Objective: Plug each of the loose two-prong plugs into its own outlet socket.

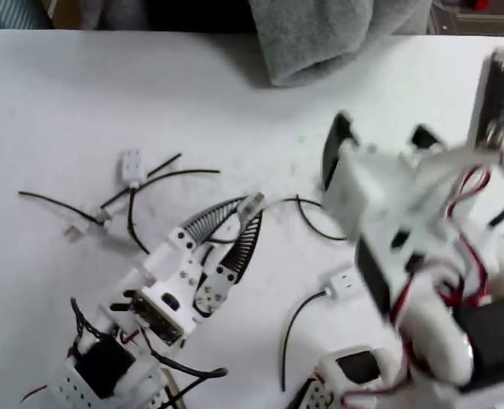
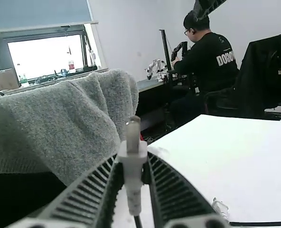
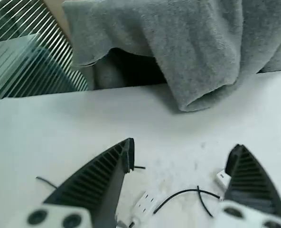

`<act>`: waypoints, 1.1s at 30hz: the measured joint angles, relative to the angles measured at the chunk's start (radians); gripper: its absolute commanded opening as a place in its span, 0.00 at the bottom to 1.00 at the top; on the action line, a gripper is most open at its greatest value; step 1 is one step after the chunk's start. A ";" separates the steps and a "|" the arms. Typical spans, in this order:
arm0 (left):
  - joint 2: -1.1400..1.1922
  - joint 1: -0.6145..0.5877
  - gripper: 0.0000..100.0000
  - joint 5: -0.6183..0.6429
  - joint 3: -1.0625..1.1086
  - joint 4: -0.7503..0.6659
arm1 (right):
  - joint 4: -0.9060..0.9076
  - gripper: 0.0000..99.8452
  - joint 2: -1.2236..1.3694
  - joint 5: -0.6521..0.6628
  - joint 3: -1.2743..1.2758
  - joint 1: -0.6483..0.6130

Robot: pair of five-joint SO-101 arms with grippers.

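Your left gripper (image 2: 131, 166) pinches the small white two-prong plug (image 2: 132, 151) by its body near the white desk's (image 1: 65, 85) middle, prongs poking clear for insertion. Your right gripper (image 3: 183, 147) hangs spread and empty, probably free to steady the white block-shaped outlet socket (image 1: 132, 164) toward the left edge.

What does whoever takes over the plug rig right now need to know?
Left gripper: shut on a white two-prong plastic plug over mid-table, prongs pointing away from the arm, its black cord trailing.
Right gripper: open, holding nothing, raised over the right side of the white table.
Loose: a white connector block with black wires left of centre, a smaller white piece nearer the left arm, and a white connector on a black cord by the right arm's base. I cannot tell which are plugs and which sockets.
Done: one plug grasped; no pair visibly mated.
Left: seat the held plug, then the others.
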 measured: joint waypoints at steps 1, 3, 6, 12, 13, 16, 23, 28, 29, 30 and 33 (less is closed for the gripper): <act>0.000 0.000 0.02 0.000 0.000 -0.006 | 0.000 0.09 -0.032 0.000 0.044 -0.040; 0.000 -0.006 0.02 0.000 0.000 -0.012 | -0.025 0.02 -0.084 0.000 0.123 -0.132; 0.000 -0.035 0.02 0.000 0.000 -0.015 | -0.110 0.03 -0.158 0.000 0.238 -0.258; 0.000 -0.087 0.02 0.000 0.000 -0.048 | -0.250 0.02 -0.216 0.000 0.465 -0.384; 0.000 -0.087 0.02 0.000 0.000 -0.048 | -0.276 0.02 -0.213 0.000 0.506 -0.388; 0.000 -0.089 0.02 0.000 0.000 -0.048 | -0.341 0.02 -0.210 0.000 0.611 -0.396; 0.000 -0.089 0.02 0.000 0.000 -0.048 | -0.361 0.02 -0.218 0.000 0.651 -0.396; 0.002 -0.091 0.02 0.000 0.000 -0.048 | -0.362 0.02 -0.221 0.000 0.700 -0.396; 0.002 -0.092 0.02 0.002 0.002 -0.048 | -0.367 0.02 -0.226 0.002 0.721 -0.394; 0.002 -0.092 0.02 0.002 0.002 -0.048 | -0.371 0.02 -0.230 0.002 0.744 -0.382; 0.003 -0.094 0.02 0.002 0.008 -0.048 | -0.419 0.02 -0.235 0.046 0.822 -0.318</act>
